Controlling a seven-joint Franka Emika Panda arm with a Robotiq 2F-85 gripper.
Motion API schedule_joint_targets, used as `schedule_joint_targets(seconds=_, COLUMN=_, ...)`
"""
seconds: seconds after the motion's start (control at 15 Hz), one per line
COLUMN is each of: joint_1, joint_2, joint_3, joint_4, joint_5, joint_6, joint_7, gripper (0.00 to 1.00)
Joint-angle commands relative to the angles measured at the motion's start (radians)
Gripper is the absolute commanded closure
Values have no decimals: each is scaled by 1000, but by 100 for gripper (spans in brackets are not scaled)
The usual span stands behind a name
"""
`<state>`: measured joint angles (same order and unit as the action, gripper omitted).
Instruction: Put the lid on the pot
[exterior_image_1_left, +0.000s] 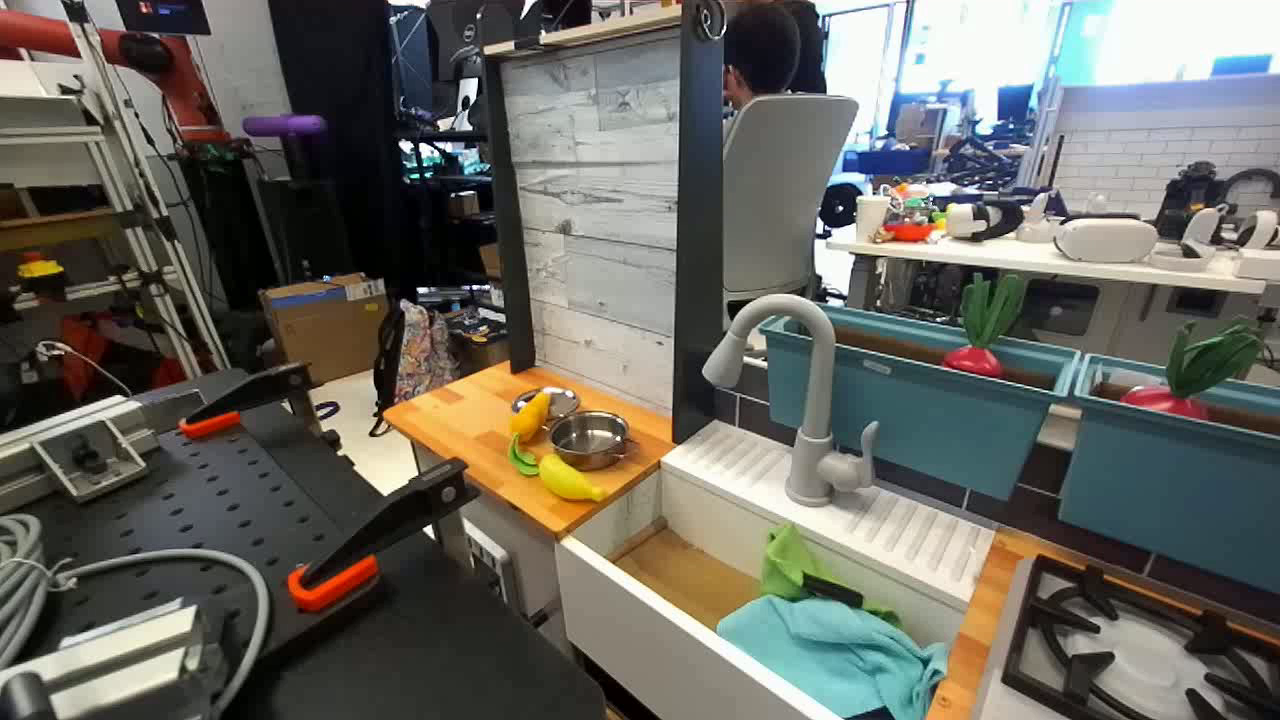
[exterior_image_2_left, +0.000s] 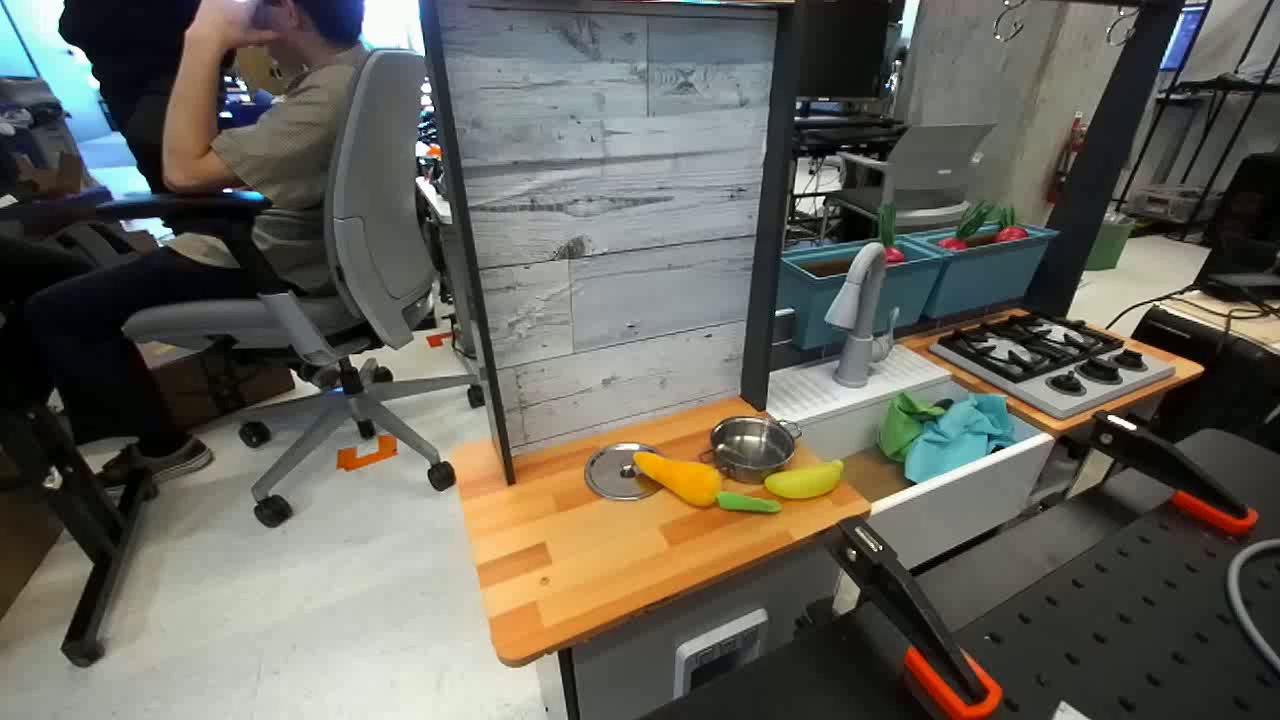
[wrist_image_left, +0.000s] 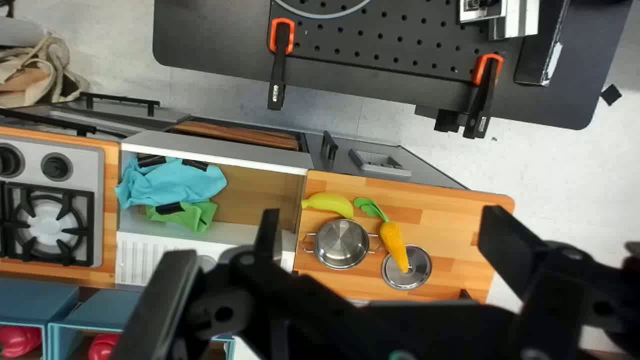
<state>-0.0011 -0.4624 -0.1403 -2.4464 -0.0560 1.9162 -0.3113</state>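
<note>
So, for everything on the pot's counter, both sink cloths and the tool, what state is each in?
Pot: upright, uncovered, empty
Lid: off the pot, lying flat, partly covered
Carrot: lying, tip over the lid
Banana: lying beside the pot
Blue cloth: crumpled
Green cloth: crumpled
Tool: open, holding nothing

Glossy metal pot (wrist_image_left: 342, 244), shiny metal lid (wrist_image_left: 418, 273), wooden counter (wrist_image_left: 452, 235)

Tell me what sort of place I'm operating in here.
Probably a robotics lab, staged partly as a kitchen. The gas-style cooktop and gray faucet suggest the kitchen; the reddish robot arm in the background of an exterior view suggests the lab.
</note>
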Motion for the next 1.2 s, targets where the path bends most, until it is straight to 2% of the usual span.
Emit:
schedule_joint_targets(seconds=0.0, joint_1=-8, joint_2=1, joint_3=7, joint_4=2, joint_5=3, joint_6=-2, joint_7=-3, gripper=0)
schedule_joint_targets(seconds=0.87, joint_1=-8, joint_2=1, joint_3=7, joint_4=2, joint_5=3, joint_6=-2, joint_7=-3, gripper=0)
schedule_joint_targets(seconds=1.13, joint_1=18, joint_2=74, joint_3=46, joint_4=39, joint_5=29, joint_6=39, joint_7=44, gripper=0)
